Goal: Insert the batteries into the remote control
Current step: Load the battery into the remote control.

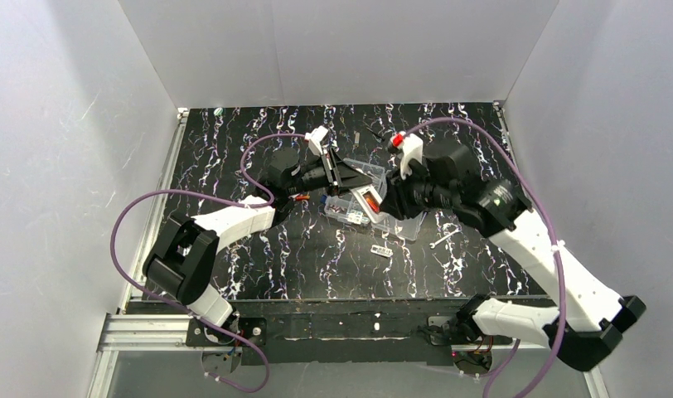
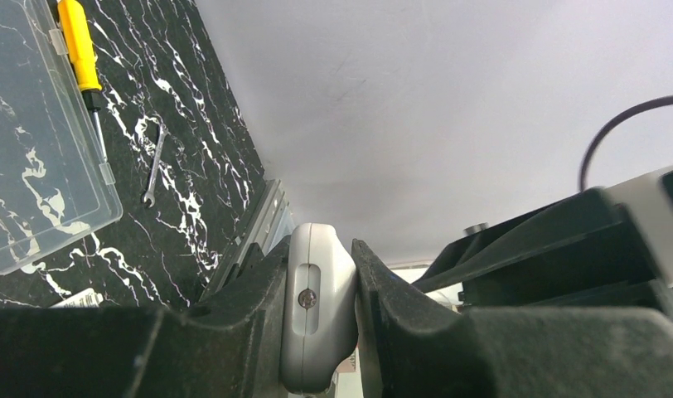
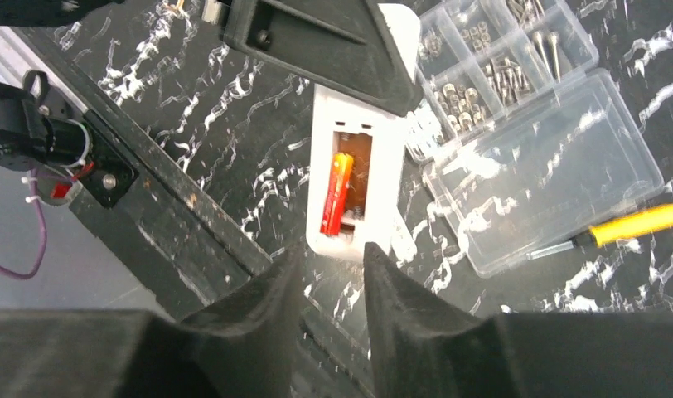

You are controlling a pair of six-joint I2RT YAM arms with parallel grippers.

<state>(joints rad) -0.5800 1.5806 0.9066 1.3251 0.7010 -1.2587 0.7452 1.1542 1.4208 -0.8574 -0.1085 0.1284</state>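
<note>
Gripping remote control (image 3: 389, 178) between left jaws

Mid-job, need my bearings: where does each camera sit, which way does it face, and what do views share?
Top external: above and behind the bases, looking down on the table; left arm and right arm show whole.
Left wrist: low, facing along the table toward the white wall; left gripper shut on the remote control.
Right wrist: looking down into the remote control's recess holding one battery; open right gripper at the bottom.
Shared: both wrist views show the yellow screwdriver and clear box.
</note>
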